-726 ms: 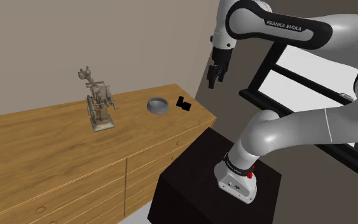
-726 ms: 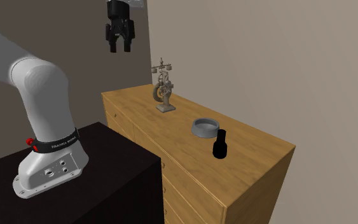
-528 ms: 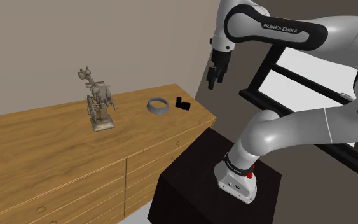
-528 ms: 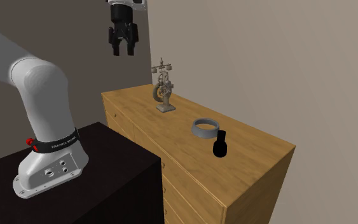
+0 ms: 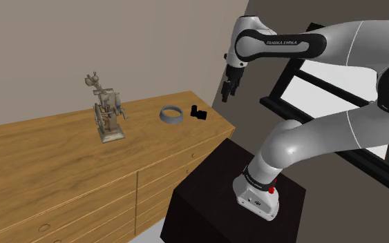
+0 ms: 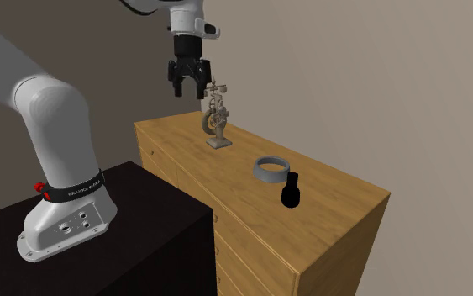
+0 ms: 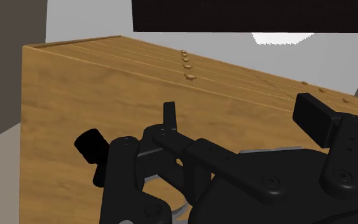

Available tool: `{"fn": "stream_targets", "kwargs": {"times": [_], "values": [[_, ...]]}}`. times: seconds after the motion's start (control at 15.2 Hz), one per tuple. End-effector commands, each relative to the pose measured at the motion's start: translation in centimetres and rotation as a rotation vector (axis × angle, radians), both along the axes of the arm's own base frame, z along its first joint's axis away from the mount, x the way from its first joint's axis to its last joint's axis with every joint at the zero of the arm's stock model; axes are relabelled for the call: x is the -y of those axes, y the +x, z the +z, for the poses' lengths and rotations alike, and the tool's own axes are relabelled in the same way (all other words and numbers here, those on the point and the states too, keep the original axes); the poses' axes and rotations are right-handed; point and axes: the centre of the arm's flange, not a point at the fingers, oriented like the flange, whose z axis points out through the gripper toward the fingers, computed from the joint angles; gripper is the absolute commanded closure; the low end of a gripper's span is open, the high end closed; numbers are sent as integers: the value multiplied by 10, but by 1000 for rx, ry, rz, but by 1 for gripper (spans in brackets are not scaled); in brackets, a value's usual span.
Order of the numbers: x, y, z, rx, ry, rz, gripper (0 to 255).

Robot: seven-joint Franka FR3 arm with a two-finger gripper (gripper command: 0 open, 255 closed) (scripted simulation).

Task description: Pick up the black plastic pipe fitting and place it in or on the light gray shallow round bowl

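Fingers (image 6: 178,86) apart, holding nothing. Gripper (image 6: 189,91) points down, high in air, well apart from black pipe fitting (image 5: 199,111). Fitting upright on wooden dresser (image 5: 41,162) top, near end at shoulder view's right, just beside grey round bowl (image 5: 171,114), not touching. Figurine (image 5: 107,110) further left along top. Black stand (image 5: 203,190) in front of dresser. Beige wall behind; dark-framed window (image 5: 324,76) at right. Open air around gripper; broad wood between figurine and front edge.

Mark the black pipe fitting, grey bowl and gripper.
black pipe fitting (image 6: 290,197), second exterior view, round lower body.
grey bowl (image 6: 269,176), second exterior view, near outer wall.
gripper (image 6: 189,91), second exterior view, midway between fingertips.
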Motion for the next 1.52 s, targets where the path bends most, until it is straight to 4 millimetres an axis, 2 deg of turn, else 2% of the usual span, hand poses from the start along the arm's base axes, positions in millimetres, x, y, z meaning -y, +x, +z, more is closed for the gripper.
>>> {"fn": "stream_targets", "kwargs": {"times": [0.0, 0.73, 1.45], "values": [[20, 12, -16, 11, 7, 16, 0], [112, 68, -112, 64, 52, 93, 0], [196, 136, -208, 117, 97, 171, 0]]}}
